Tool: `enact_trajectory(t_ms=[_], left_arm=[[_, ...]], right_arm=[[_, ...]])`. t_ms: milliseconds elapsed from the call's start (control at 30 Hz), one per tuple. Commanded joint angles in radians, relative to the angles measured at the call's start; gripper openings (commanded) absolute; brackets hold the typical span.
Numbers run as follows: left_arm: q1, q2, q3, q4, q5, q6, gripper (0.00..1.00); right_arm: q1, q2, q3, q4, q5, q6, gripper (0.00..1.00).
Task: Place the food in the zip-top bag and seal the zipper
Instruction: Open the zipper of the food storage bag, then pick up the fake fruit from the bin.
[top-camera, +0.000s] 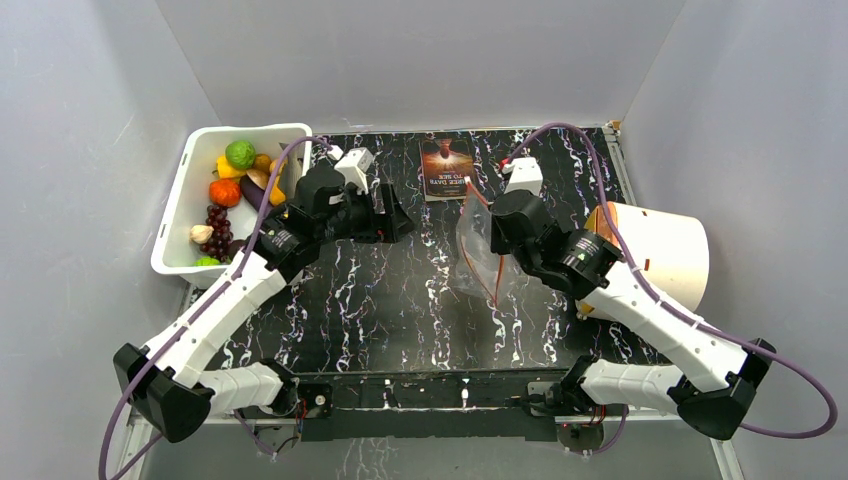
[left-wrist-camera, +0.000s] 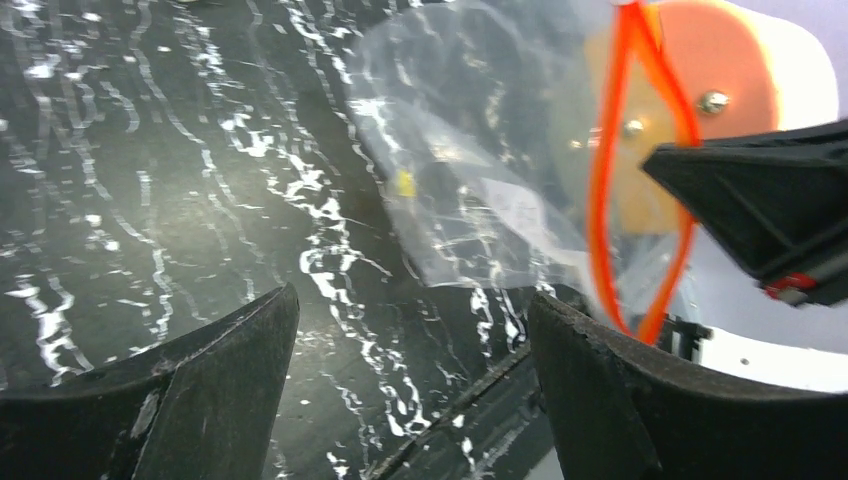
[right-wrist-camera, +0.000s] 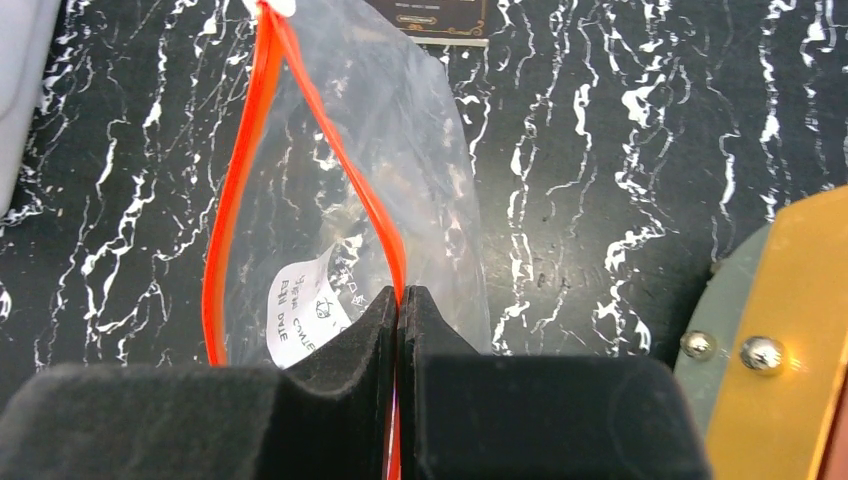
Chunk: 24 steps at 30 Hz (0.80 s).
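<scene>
The clear zip-top bag (top-camera: 473, 240) hangs mid-table with its mouth spread. Its red-orange zipper (right-wrist-camera: 240, 200) forms an open loop. My right gripper (right-wrist-camera: 401, 295) is shut on one side of that zipper strip, next to the white label (right-wrist-camera: 300, 310). Nothing but the label shows inside the bag (right-wrist-camera: 400, 150). My left gripper (top-camera: 405, 225) is open and holds nothing, a short way left of the bag. In the left wrist view the bag (left-wrist-camera: 470, 180) and zipper (left-wrist-camera: 610, 200) lie ahead and right of its fingertips (left-wrist-camera: 600, 370). The food (top-camera: 228, 180) is in the white tub.
The white tub (top-camera: 250, 130) stands at the back left with several toy fruits and vegetables. A dark book (top-camera: 447, 168) lies at the back centre. A white cylinder with an orange end (top-camera: 660, 255) stands on the right, behind my right arm.
</scene>
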Motion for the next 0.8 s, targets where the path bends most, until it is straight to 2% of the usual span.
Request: enact_trajectory(t_ms=[0,133,267,433,767], left_arm=[[-0.003,-0.019,0.041,-0.089,-0.206,0.068,0.83],[0.007,0.022,0.102,-0.197,-0.403,0.075,0.83],[0.065,0.049,0.126,-0.235,-0.460,0.094,0.82],[0.266,0.053,0.105,-0.224,-0.417,0.076,0.80],[0.518,0.152,0.133,-0.248,-0.411,0.102,0.73]], right_arm=[[-0.003,-0.024,0.107,-0.062,0.080,-0.005,0.00],[-0.003,-0.004,0.141,-0.094,0.088,0.017,0.00],[-0.003,0.035,0.105,-0.044,0.080,0.012,0.00],[-0.003,0.083,0.036,0.071,0.015,-0.012,0.00],[-0.003,0.097,-0.026,0.144,-0.093,-0.042,0.00]])
